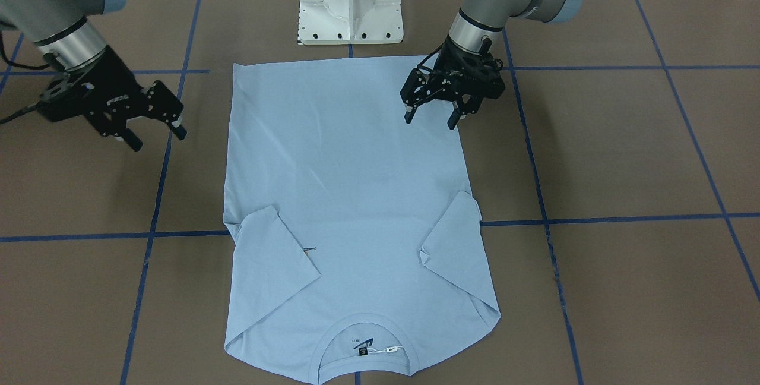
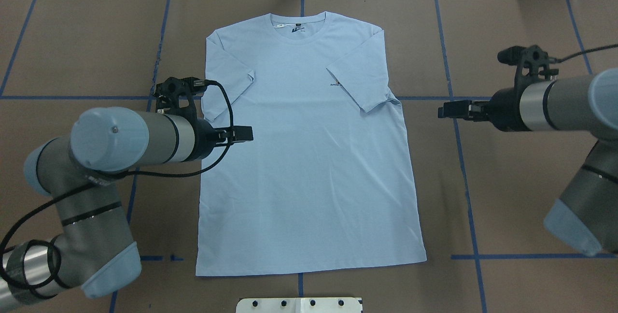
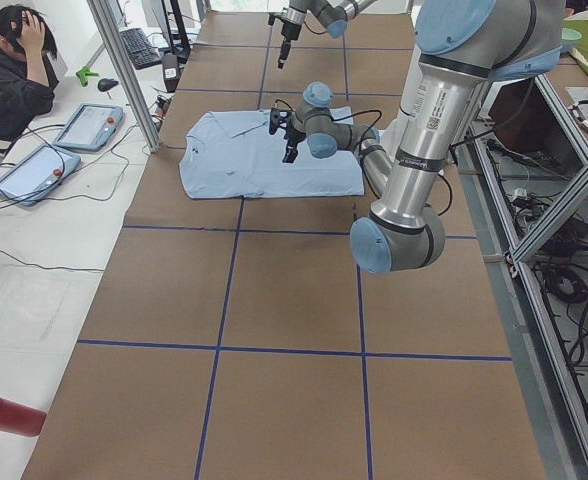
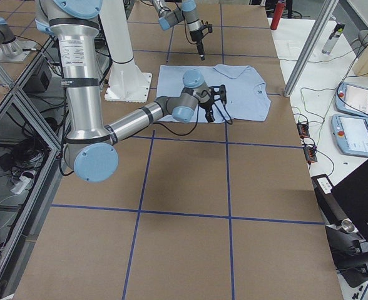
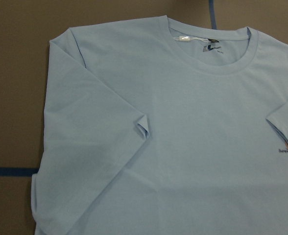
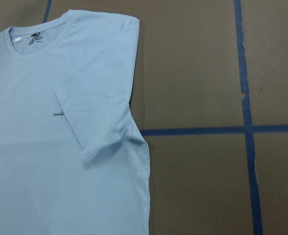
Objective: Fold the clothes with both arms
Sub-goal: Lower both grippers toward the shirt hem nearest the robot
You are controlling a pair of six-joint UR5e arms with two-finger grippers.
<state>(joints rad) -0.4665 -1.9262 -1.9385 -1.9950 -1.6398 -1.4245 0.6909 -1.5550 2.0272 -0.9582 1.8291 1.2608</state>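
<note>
Brown surface (image 2: 521, 197), blue tape lines (image 2: 464, 177) crossing it, and one light blue T-shirt (image 2: 309, 168) lying flat, front up, right in the middle. Seen from overhead, the collar is at 12 o'clock and the hem at 6 o'clock.

Two arms in play, two end effectors. The left end effector (image 1: 430, 119) hangs over the shirt's 9 o'clock edge, just hem-side of the sleeve, its jaws spread wide with nothing between them and its fingers pointing down at the cloth. The tips do not touch the fabric. The right end effector (image 1: 157, 137) is out at 3 o'clock, clear of the shirt over bare surface, jaws also apart and empty.

Count the sleeves: two, both turned in onto the chest, the sleeve at 10 o'clock (image 2: 231, 74) and the sleeve at 2 o'clock (image 2: 362, 81). One small chest print (image 2: 334, 84) peeks out at the edge of the second. One dark neck label (image 2: 295, 25) sits inside the collar. One white pedestal base (image 1: 350, 5) stands just beyond the hem at 6 o'clock.
</note>
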